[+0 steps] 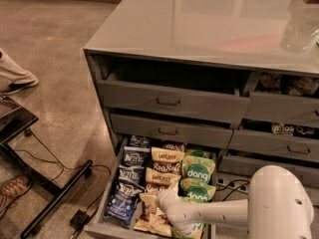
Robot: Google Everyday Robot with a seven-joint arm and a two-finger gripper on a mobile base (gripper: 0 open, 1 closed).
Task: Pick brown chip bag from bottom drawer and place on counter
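- The counter (209, 24) is the broad glossy grey top of the cabinet. It sits well above and behind the work, and the near-left stretch shows bare surface for a landing.
- Drawer fronts (169, 102), some partly open, stand stacked below it. I judge that a lift must first come outward past them before it rises to the top edge.
- The bottom drawer (106, 199) is pulled out toward the camera. Its low walls enclose three columns of bags, and the space above its front half is open.
- The white arm (219, 214) reaches in from the right, crossing low over the green dang bags (198, 169).
- The dark blue Kettle bags (130, 159) fill the left column, against the left wall.
- The brown chip bag (148, 209) lies flat in the middle column, near the drawer's front. Similar bags overlap behind it toward the cabinet. Its long axis runs front to back, with the cream band at the far end.
- The gripper (162, 202) sits at the arm's tip over that middle column, just right of the bag and touching or nearly so. I cannot tell whether it is open, closed or holding anything.
- The bag lies slightly left of and below the gripper. Neighbouring bags lie close on both sides, so a straight upward pull looks cleanest.
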